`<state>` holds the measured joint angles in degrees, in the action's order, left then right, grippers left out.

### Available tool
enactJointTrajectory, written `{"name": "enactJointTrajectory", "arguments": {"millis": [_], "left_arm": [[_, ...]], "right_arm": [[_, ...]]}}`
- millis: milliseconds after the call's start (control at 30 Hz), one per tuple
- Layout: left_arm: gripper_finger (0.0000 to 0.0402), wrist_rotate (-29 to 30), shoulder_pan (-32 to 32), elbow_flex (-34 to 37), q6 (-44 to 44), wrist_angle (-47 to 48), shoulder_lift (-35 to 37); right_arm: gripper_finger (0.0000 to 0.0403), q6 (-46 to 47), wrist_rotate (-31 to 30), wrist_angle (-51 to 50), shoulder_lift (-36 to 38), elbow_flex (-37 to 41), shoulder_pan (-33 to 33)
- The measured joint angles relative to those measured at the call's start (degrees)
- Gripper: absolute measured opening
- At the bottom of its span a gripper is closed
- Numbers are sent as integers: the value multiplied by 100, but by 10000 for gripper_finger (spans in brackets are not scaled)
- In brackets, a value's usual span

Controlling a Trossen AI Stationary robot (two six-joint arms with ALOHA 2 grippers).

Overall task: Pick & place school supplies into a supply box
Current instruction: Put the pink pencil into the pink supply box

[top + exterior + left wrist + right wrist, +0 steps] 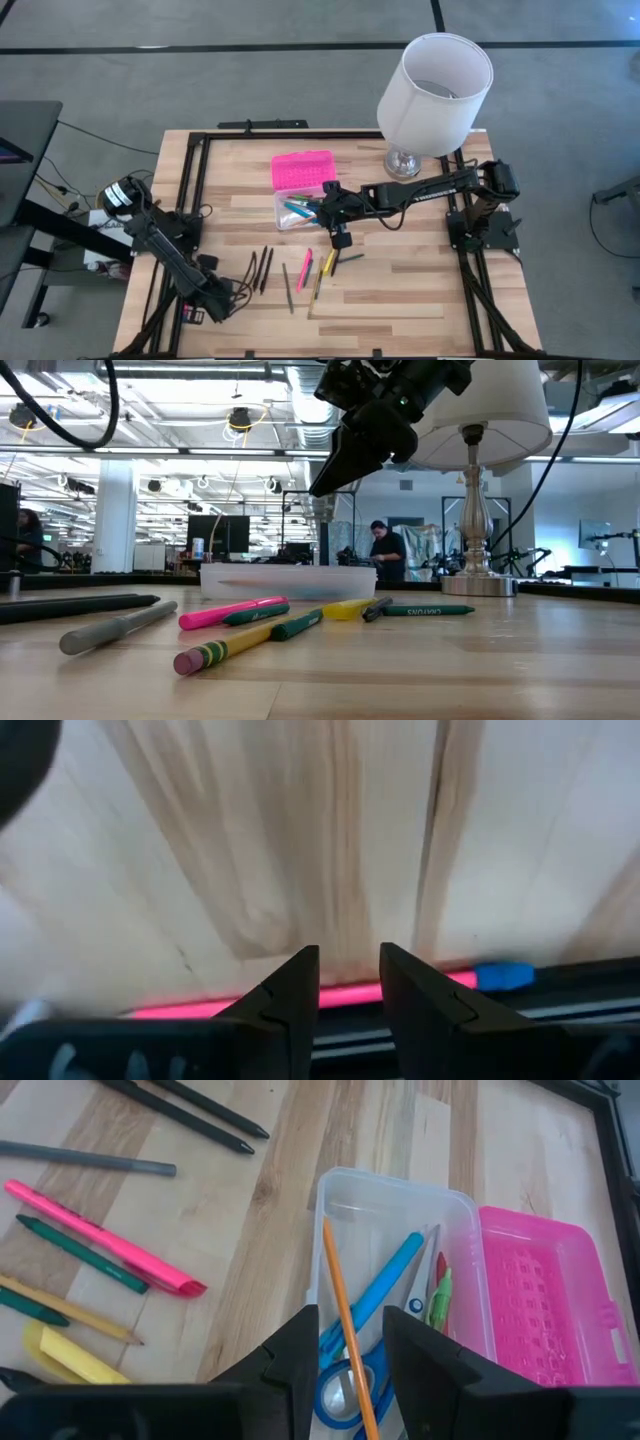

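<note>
Clear box mid-table, pink lid open beside it, holding scissors, blue marker, orange pencil. Right gripper above it, open, empty. Left gripper parted, empty, at table's near-left edge.

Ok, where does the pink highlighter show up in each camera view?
High view: pink highlighter lies below the clear box, centre of the table.
Low view: front left, before the box.
Left wrist view: can't tell; a pink strip shows behind the fingers.
Right wrist view: left side, beside the box.
Shared landmark: the clear box.
</note>
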<state>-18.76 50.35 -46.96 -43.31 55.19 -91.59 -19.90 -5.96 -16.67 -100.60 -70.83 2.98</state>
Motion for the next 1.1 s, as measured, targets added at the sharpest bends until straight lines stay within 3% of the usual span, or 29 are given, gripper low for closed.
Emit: {"name": "enactJointTrajectory", "arguments": {"millis": [433,867,1100], "left_arm": [[102,-919,291,488,-540,-251,-40],[102,-518,219,561,-400,-782,-52],[101,-789,196,506,-526,-501,-54]], "right_arm": [[107,34,1,-44,0,0,0],[107,37,0,-43,0,0,0],[107,37,0,-40,0,0,-2]]}}
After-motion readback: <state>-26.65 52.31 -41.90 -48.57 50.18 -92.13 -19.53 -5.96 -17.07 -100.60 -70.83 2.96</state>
